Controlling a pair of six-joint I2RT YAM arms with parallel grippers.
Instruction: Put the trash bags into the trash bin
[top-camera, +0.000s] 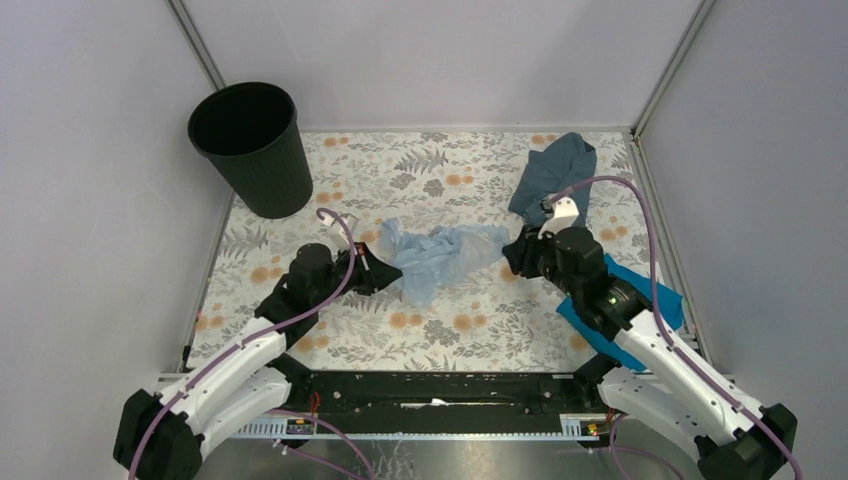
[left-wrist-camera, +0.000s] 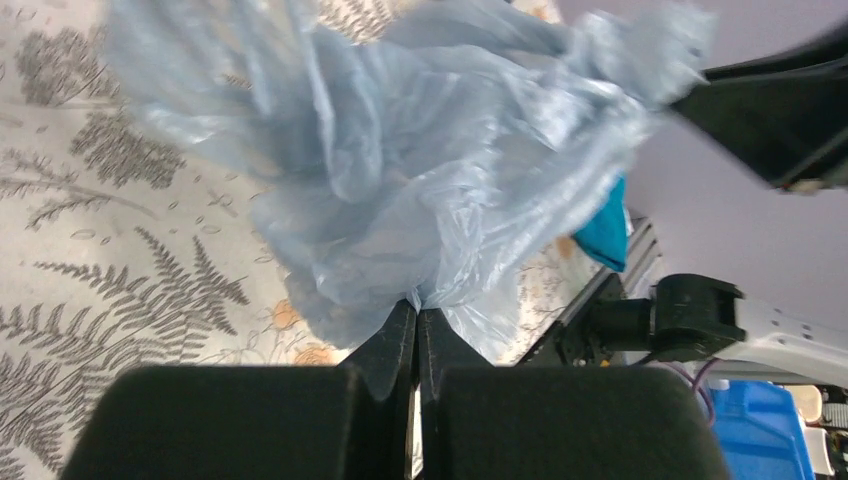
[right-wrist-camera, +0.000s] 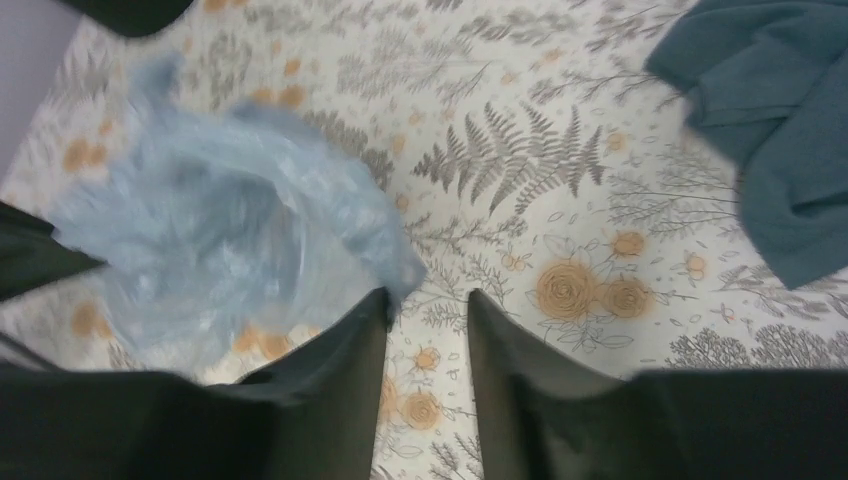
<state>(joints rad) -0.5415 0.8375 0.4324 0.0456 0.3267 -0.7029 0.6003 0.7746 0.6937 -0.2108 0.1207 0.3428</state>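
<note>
The pale light-blue trash bag (top-camera: 438, 256) hangs crumpled above the floral table between my two grippers. My left gripper (top-camera: 378, 268) is shut on the bag's left edge; in the left wrist view the bag (left-wrist-camera: 400, 150) bunches out from the closed fingertips (left-wrist-camera: 416, 312). My right gripper (top-camera: 514, 252) is open at the bag's right end; in the right wrist view the bag (right-wrist-camera: 220, 250) hangs just left of the left finger (right-wrist-camera: 360, 350), with bare table between the fingers. The round black trash bin (top-camera: 250, 148) stands upright at the back left, apart from both grippers.
A dull grey-blue cloth (top-camera: 555, 172) lies at the back right, also in the right wrist view (right-wrist-camera: 770, 120). A bright blue cloth (top-camera: 640, 310) lies under my right arm. Grey walls enclose the table on three sides.
</note>
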